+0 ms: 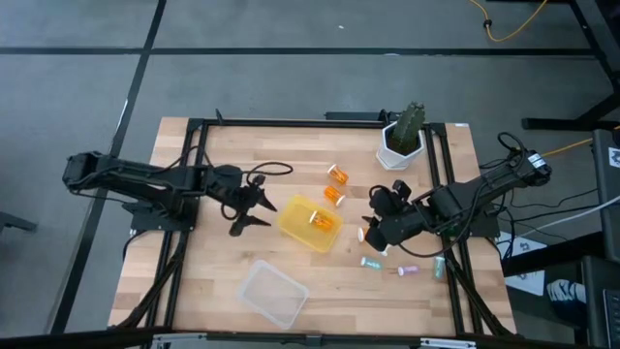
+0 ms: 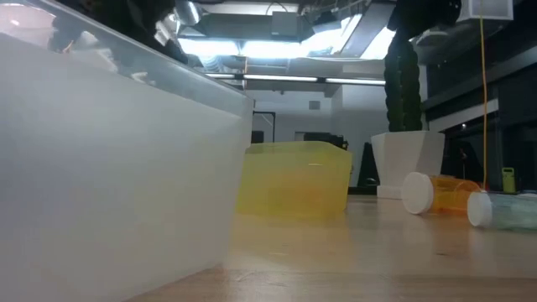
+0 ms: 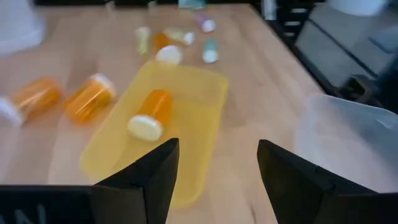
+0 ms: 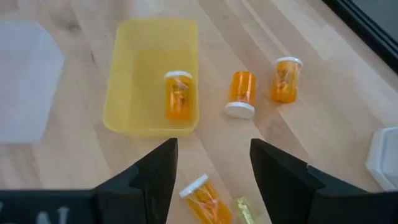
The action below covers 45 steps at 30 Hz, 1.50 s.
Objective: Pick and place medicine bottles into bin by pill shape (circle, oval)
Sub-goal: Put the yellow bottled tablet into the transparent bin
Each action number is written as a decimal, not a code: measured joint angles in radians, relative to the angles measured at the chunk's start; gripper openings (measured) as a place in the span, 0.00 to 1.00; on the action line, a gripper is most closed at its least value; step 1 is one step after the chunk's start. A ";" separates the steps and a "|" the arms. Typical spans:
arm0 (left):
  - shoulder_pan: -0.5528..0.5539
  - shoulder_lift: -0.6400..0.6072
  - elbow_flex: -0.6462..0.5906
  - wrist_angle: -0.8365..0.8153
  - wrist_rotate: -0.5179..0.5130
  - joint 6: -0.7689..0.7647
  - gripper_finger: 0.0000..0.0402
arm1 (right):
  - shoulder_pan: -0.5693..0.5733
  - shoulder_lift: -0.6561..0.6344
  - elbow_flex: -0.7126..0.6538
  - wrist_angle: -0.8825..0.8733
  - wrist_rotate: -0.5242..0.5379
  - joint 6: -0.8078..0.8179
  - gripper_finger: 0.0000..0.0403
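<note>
Open right claw (image 4: 213, 165) above orange bottle beside yellow bin (image 4: 143, 74)

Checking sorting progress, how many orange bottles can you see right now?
4. One lies in the yellow bin: bottle. Two lie on the table beyond the bin. One lies below the right pincer. Others may be hidden.

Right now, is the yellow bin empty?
No. One orange bottle lies on its side inside the yellow bin; nothing else is in it.
</note>
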 joint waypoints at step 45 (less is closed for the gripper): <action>0.004 0.000 -0.004 -0.003 -0.277 -0.088 0.53 | 0.000 0.000 0.000 0.044 -0.008 0.004 0.51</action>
